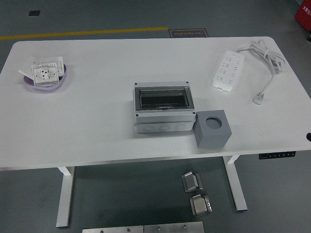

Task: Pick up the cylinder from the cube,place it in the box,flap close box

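White surface (97, 121). Grey enclosure box (163, 112) at centre, dark clear flap down. Grey cube (212, 128) touching its right front corner; round socket on top, cylinder indiscernible. Power strip (227, 71) far right; purple dish (46, 77) far left. Black tip (308, 137) at right edge: hand state indeterminable.

Single head view, set high on the near side, looking forward and down. Takes in the whole white counter (97, 126) from near edge at the bottom to far edge near the top, plus grey floor (121, 194) beyond and below. Framed from well back, with no second view to overlap.
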